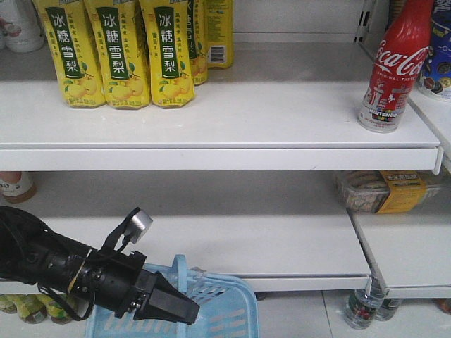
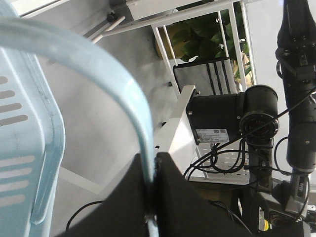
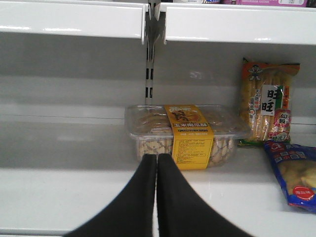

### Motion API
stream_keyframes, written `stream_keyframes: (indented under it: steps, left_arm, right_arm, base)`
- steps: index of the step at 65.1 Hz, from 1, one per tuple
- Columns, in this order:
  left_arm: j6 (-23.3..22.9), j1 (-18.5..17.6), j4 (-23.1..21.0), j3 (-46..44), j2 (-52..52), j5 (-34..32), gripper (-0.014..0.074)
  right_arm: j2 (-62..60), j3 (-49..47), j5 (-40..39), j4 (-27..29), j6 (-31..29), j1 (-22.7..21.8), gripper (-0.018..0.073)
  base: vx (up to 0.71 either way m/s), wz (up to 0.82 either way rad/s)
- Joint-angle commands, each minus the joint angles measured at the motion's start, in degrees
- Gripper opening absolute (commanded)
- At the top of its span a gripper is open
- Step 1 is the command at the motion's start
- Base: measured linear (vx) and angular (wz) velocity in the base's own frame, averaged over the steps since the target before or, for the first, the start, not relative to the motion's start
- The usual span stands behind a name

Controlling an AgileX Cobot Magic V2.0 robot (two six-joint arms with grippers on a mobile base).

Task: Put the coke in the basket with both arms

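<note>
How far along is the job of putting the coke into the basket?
Done: the left gripper is shut on the handle of the light blue slotted plastic basket. In hand: nothing more; the right gripper is shut and empty. Left: the red-labelled plastic coke bottle stands on the upper white shelf, untouched.

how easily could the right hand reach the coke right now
Probably yes, not directly. The coke stands at the right end of the upper shelf, nothing in front of it. The right hand is shut and faces the shelf below, towards a clear snack box, so it must rise and open first.
</note>
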Motion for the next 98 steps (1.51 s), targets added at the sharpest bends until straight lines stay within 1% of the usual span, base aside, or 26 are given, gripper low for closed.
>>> stream_keyframes:
  steps: [1,21,25,29,34,41,46,59,66,76,90,98]
  left_arm:
    - [0.55,-0.19,-4.32,-0.94,-2.63,-11.55,-0.0006]
    - [0.55,-0.19,-4.32,-0.94,-2.63,-11.55,-0.0006]
    - [0.55,-0.19,-4.32,-0.94,-2.63,-11.55,-0.0006]
    - [0.55,-0.19,-4.32,-0.94,-2.63,-11.55,-0.0006]
    - [0.55,-0.19,-4.32,-0.94,-2.63,-11.55,-0.0006]
    - [0.55,-0.19,-4.32,-0.94,-2.63,-11.55,-0.0006]
    - [0.55,-0.19,-4.32,-0.94,-2.63,-11.55,-0.0006]
    - [0.55,-0.19,-4.32,-0.94,-2.63,-11.55,-0.0006]
    - [0.55,-0.19,-4.32,-0.94,-2.63,-11.55,-0.0006]
    - [0.55,-0.19,-4.32,-0.94,-2.63,-11.55,-0.0006]
    - [0.55,-0.19,-4.32,-0.94,-2.63,-11.55,-0.0006]
    - [0.55,-0.19,-4.32,-0.94,-2.63,-11.55,-0.0006]
  right_arm:
    - [-1.04,0.63,-4.31,-0.37,-0.26,0.09,-0.0009]
    - [-1.04,0.58,-4.43,-0.37,-0.25,0.09,-0.0009]
    - [-1.04,0.50,-6.21,-0.03,0.12,0.09,-0.0009]
    - [-1.04,0.50,-9.41,2.46,1.46,0.09,-0.0009]
    - [-0.99,-0.09,-11.31,3.77,1.67,0.09,-0.0009]
    - [1.04,-4.16,-10.55,3.72,-0.09,0.09,-0.0009]
    - [4.57,-8.52,-8.49,3.72,-1.21,0.09,-0.0009]
    - [16.56,-20.49,-3.17,3.82,-1.15,0.09,-0.0009]
    - [22.38,-24.89,-2.60,4.02,-1.11,0.09,-0.0009]
    - [26.58,-26.15,-5.32,4.58,0.03,0.09,-0.0009]
    - [27.53,-26.15,-4.83,4.58,-0.28,0.09,-0.0004]
    - [27.53,-26.15,-5.35,4.20,-0.32,0.09,0.0020]
  base:
    - [0.00,0.00]
    - [0.00,0.00]
    - [0.00,0.00]
    - [0.00,0.00]
    - [0.00,0.00]
    - [0.00,0.00]
    - [0.00,0.00]
    - [0.00,0.00]
    - [0.00,0.00]
    - [0.00,0.00]
    - [0.00,0.00]
    - [0.00,0.00]
